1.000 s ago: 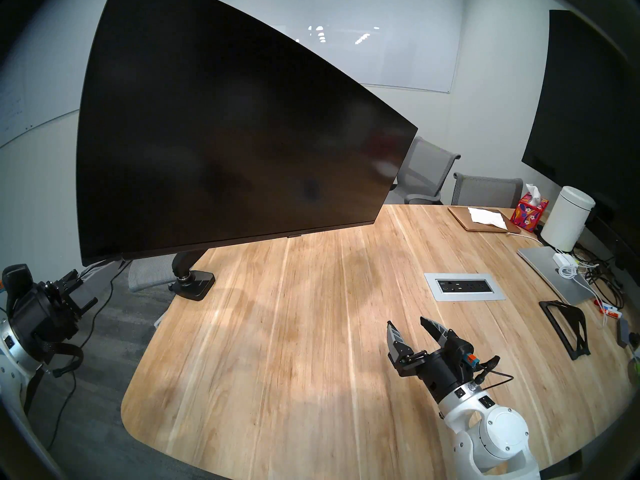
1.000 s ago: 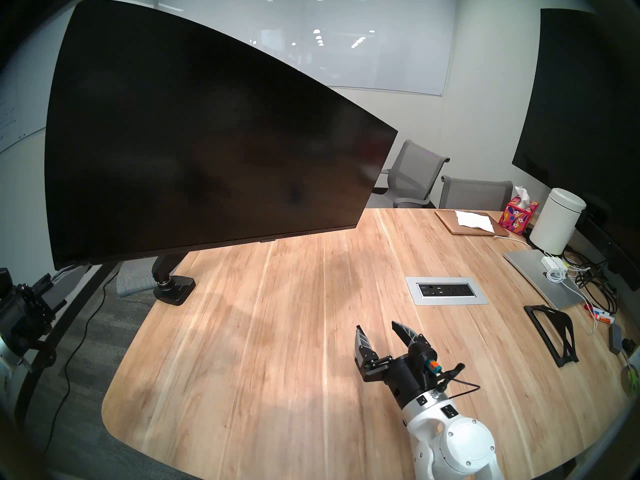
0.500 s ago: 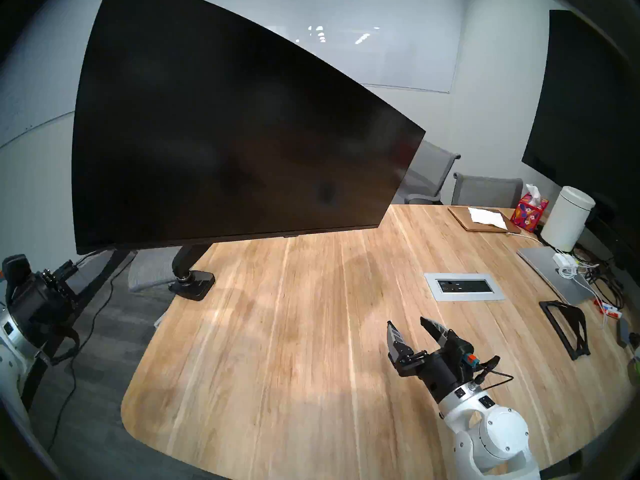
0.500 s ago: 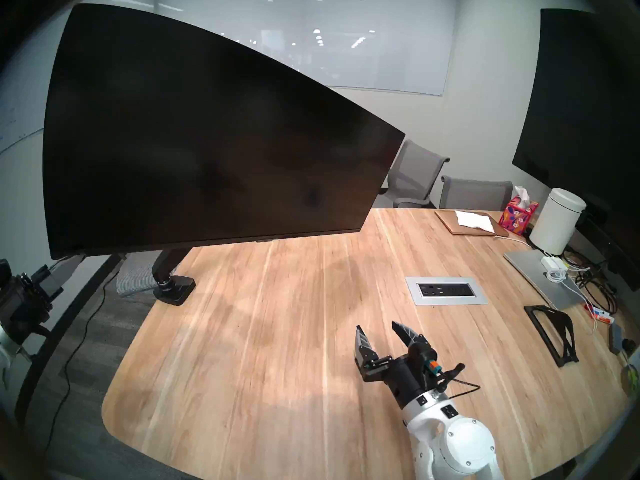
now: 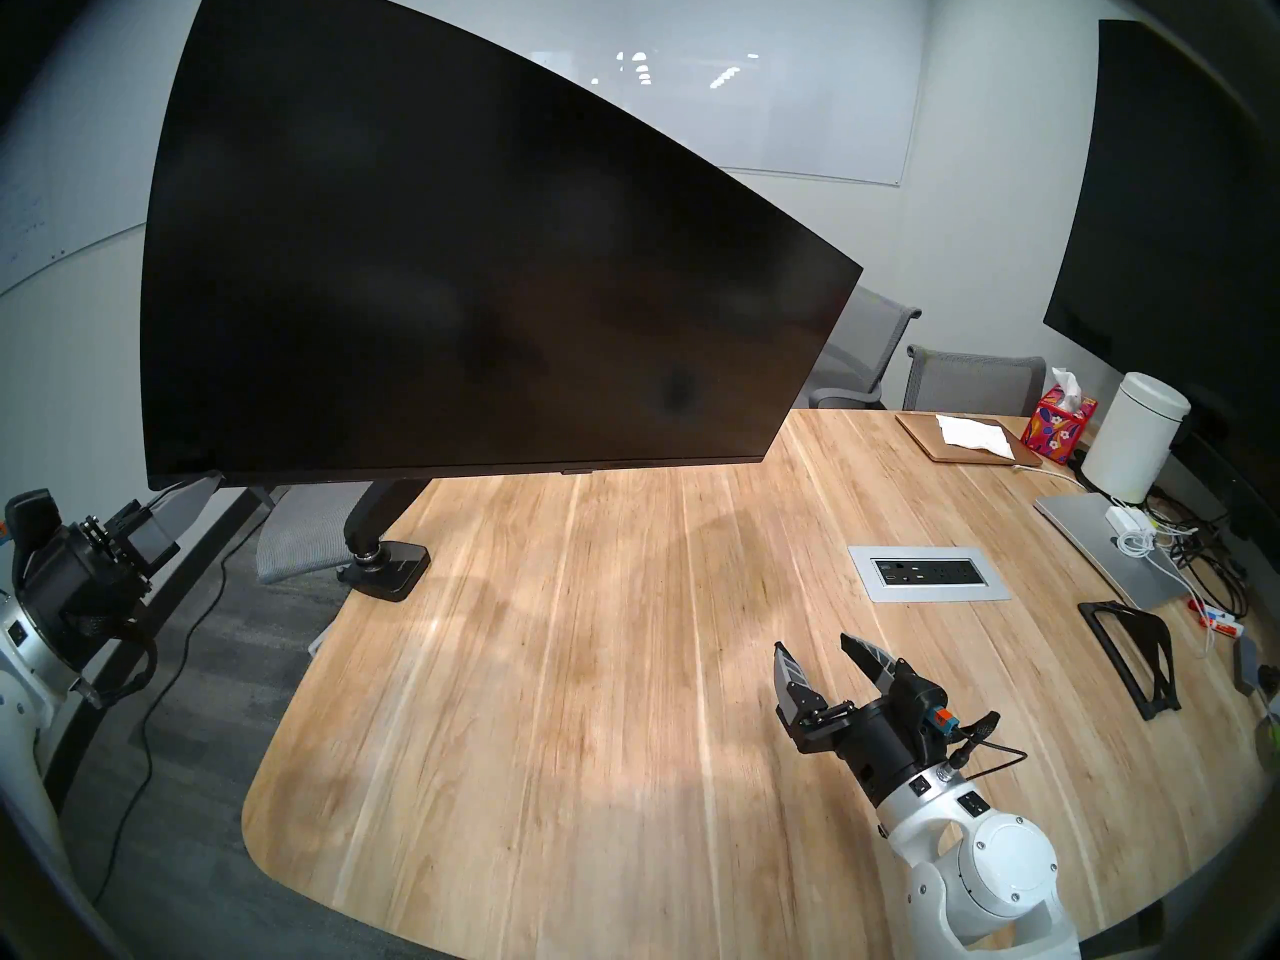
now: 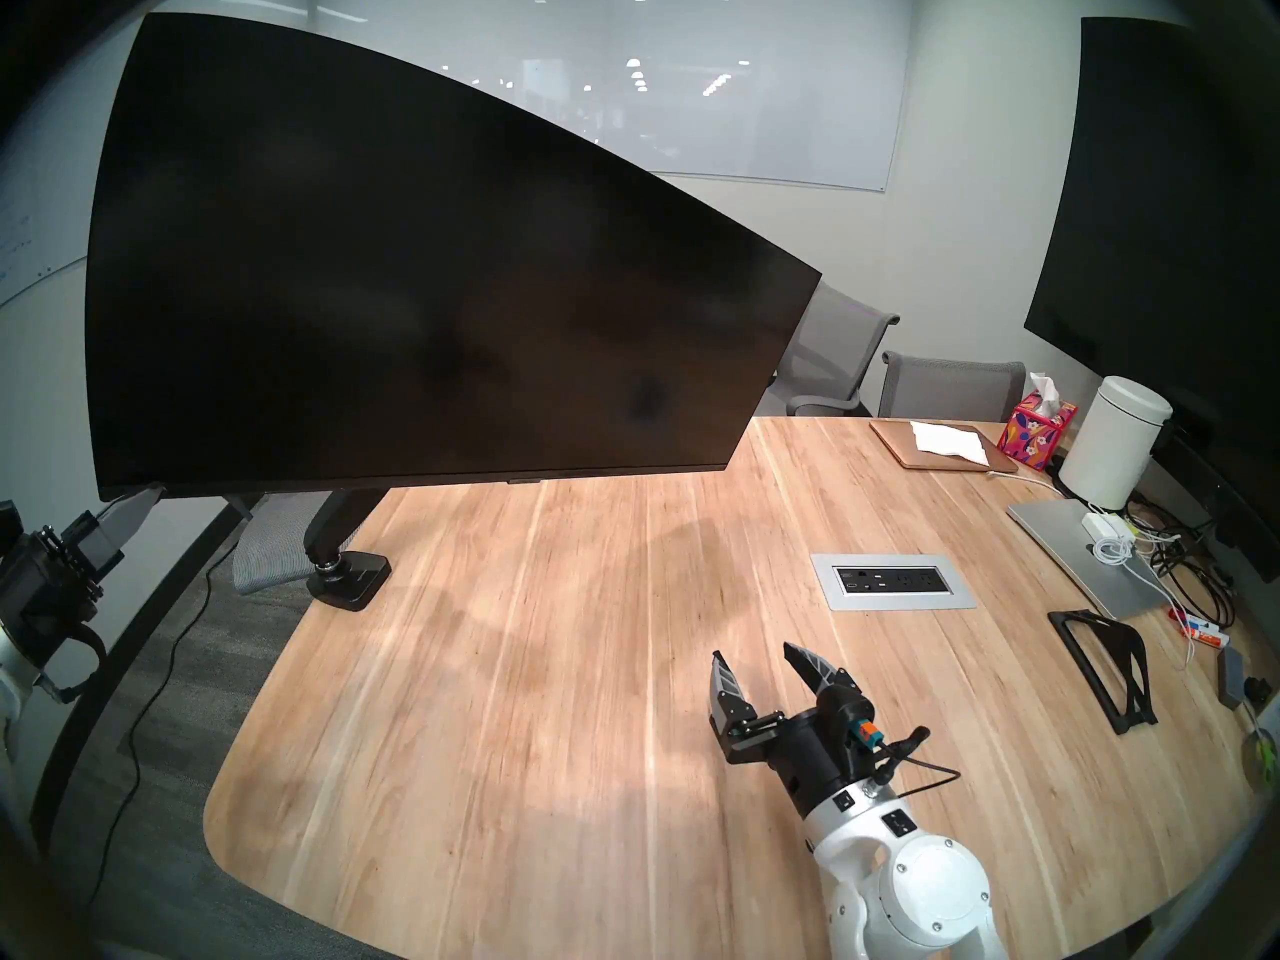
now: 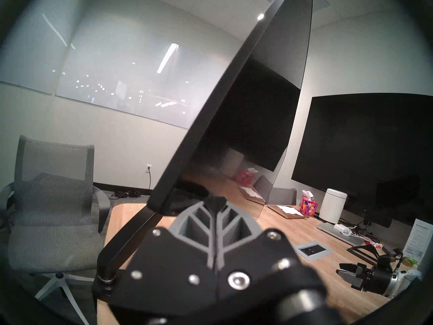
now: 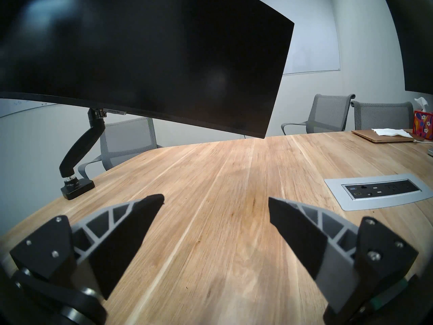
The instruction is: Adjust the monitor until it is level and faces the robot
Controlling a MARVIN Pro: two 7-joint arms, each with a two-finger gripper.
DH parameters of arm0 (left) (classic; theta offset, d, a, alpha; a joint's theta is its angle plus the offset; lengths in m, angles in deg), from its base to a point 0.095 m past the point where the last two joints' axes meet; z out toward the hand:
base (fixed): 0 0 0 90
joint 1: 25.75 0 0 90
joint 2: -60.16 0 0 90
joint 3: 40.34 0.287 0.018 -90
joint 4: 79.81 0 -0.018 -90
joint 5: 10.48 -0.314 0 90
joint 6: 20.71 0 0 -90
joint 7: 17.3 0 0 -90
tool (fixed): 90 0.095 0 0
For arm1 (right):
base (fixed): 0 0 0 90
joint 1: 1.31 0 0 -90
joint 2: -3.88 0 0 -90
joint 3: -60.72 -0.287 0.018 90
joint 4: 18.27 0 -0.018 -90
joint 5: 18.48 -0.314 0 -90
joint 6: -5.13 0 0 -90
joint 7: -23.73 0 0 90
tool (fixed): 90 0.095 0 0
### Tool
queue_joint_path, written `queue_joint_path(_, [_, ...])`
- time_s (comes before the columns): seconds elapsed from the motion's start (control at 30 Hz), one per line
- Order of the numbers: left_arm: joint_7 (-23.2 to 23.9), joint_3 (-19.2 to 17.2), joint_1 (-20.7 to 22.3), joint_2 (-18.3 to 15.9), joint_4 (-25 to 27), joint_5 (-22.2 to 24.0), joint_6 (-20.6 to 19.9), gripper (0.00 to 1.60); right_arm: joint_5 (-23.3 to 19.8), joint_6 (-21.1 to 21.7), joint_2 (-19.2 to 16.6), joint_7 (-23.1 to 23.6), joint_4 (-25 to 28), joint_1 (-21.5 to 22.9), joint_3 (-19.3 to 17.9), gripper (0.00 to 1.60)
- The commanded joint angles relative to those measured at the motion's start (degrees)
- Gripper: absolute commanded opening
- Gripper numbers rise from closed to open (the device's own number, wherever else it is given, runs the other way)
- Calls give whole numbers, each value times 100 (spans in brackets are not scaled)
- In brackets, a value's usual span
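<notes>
- Left gripper [image 7: 214, 206]: fingers pressed together, tips at the lower left corner of the monitor [image 5: 450, 259] (touching it, apparently).
- Right gripper [image 5: 817, 650]: fingers spread, empty, low over the table [image 5: 554, 695], well apart from the monitor, which hangs above the table's far left side.

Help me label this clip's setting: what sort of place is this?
Most likely an office meeting room: a large wooden conference table with a built-in power and data outlet panel, a wall whiteboard, and grey mesh office chairs.

Glossy white arms [image 5: 997, 861], black grippers with grey-ribbed fingers [image 8: 112, 214]
</notes>
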Motion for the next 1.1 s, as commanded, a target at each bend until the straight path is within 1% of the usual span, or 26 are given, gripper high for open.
queue_joint_path(0.0, [-135,61,186,-145,-29,-62,67,0,7,2,-4,-7,116,15,-11,160])
queue_joint_path(0.37, [-420,308,525,-439,-344,-170,36,0,9,1,-1,-4,115,15,-13,160])
queue_joint_path(0.83, [-754,694,922,-667,-728,-445,119,0,11,2,4,0,115,16,-14,160])
queue_joint_path(1.07, [-867,801,1116,-749,-890,-511,155,0,13,2,6,2,115,16,-15,160])
